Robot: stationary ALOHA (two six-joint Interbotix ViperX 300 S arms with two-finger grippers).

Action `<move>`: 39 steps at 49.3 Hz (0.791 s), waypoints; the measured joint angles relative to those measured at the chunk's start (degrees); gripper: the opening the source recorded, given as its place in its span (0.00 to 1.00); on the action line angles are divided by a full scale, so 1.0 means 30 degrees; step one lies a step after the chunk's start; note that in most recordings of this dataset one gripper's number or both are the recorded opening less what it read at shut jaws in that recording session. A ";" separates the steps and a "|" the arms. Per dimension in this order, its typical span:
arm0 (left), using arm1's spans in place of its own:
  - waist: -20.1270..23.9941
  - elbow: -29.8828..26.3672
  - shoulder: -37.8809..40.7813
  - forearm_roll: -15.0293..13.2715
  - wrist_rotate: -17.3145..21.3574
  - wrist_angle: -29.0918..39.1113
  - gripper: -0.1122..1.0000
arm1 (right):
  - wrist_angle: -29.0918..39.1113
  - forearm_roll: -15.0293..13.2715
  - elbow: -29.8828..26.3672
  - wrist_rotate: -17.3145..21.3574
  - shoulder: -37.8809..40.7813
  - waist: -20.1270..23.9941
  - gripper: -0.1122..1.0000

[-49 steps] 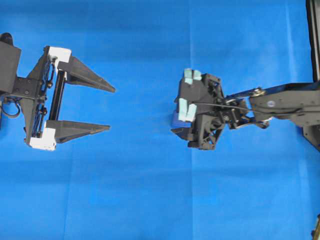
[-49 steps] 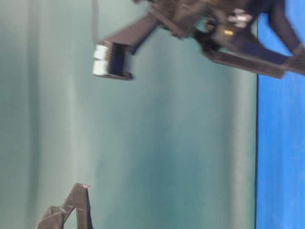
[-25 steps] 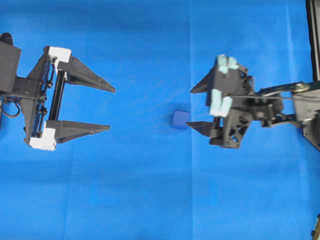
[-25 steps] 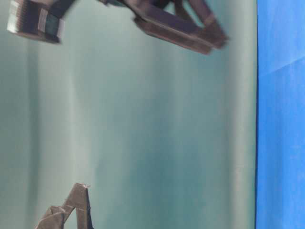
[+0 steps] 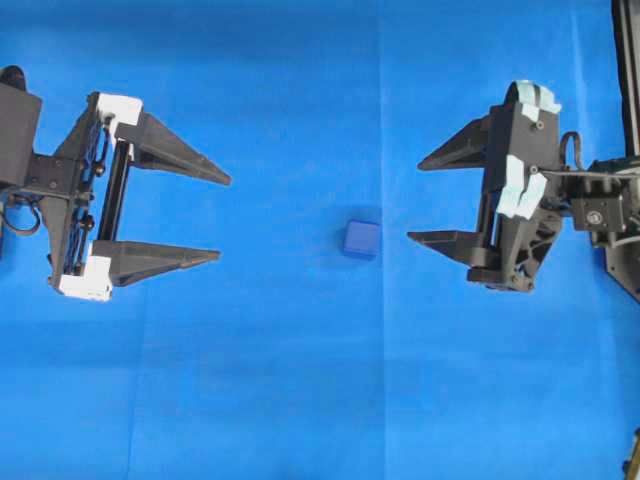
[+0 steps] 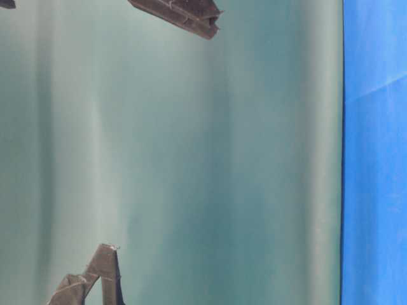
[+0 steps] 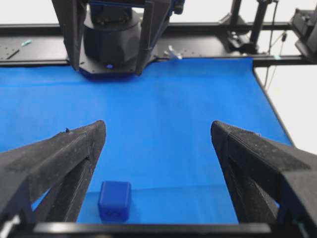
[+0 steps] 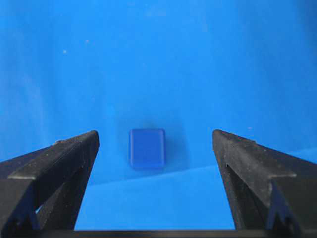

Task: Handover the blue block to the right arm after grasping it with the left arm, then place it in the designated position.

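Observation:
The blue block [image 5: 361, 240] lies alone on the blue cloth [image 5: 300, 400], between the two arms and touching neither. My left gripper [image 5: 222, 218], with white end pieces, hovers open well to the block's left. My right gripper [image 5: 415, 200] stands open just right of the block, its lower fingertip a short gap from it. In the left wrist view the block [image 7: 115, 200] sits low, near the left finger, ahead of the open left gripper [image 7: 158, 130]. Seen from the right wrist, the block [image 8: 147, 148] rests on the cloth beyond the open right gripper [image 8: 155, 135].
A black frame rail [image 5: 625, 80] runs along the cloth's right edge. The other arm's black base [image 7: 111, 39] stands at the cloth's far end. The table-level view shows a green backdrop [image 6: 222, 159], one dark finger [image 6: 181, 13] at the top and another [image 6: 89, 283] at the bottom.
The right gripper has drawn back to the right and risen, uncovering the block, which stays on the cloth. The left arm has not moved.

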 measured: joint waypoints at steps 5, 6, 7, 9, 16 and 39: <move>0.0029 0.0000 -0.0029 0.0000 0.0000 0.0000 0.93 | -0.0469 -0.0352 0.0000 0.0000 0.0000 0.0000 0.87; 0.0000 0.0000 0.0000 0.0000 0.0000 0.0000 0.93 | -0.0615 -0.0410 0.0000 0.0000 0.0000 0.0000 0.87; 0.0000 0.0000 0.0000 0.0000 0.0000 0.0000 0.93 | -0.0820 -0.0498 0.0000 0.0000 -0.0029 0.0000 0.87; 0.0000 0.0000 0.0000 0.0000 0.0000 0.0000 0.93 | -0.1230 -0.0645 0.0000 0.0000 -0.0059 0.0000 0.87; 0.0000 0.0000 0.0000 -0.0029 0.0000 0.0000 0.93 | -0.3135 -0.1201 -0.0029 0.0000 -0.0498 0.0000 0.87; 0.0000 0.0000 0.0000 0.0000 0.0000 0.0000 0.93 | -0.7588 -0.4570 0.0000 -0.0029 -0.1582 -0.0146 0.87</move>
